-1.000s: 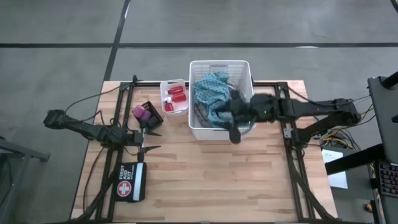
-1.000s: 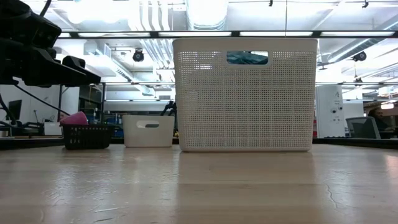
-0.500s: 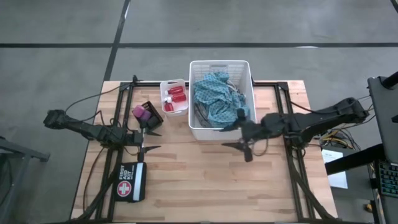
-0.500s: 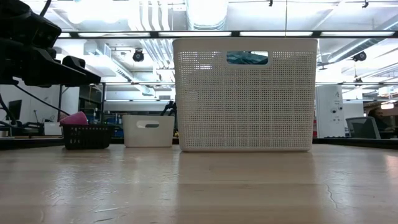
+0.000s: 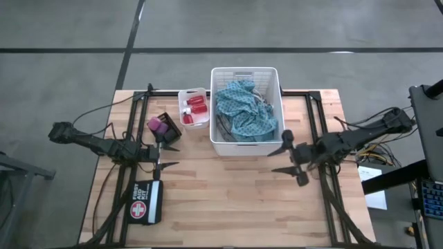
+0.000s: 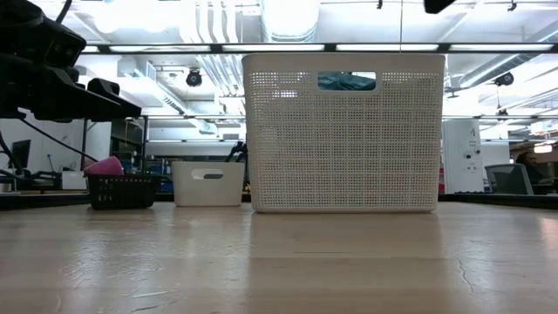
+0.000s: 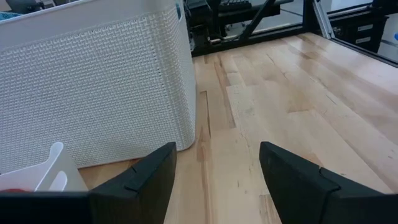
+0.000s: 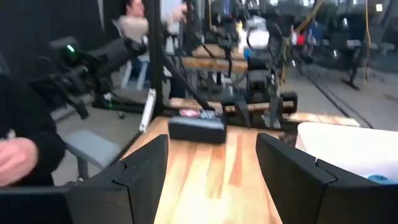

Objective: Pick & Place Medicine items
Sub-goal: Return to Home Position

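Dark right gripper [image 5: 284, 158], jaws spread wide, empty, left gripper [image 5: 173, 155], jaws likewise

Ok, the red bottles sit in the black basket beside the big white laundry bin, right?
No. The red bottles sit in the small white bin beside the big white laundry bin; the high view shows it.

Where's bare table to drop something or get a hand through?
Widest bare patch: front middle of the table, bordered by the first aid kit, the large white bin and the open right gripper. Front right corner is also bare. Crowded: back left, where the small white bin, black basket and open left gripper cluster.
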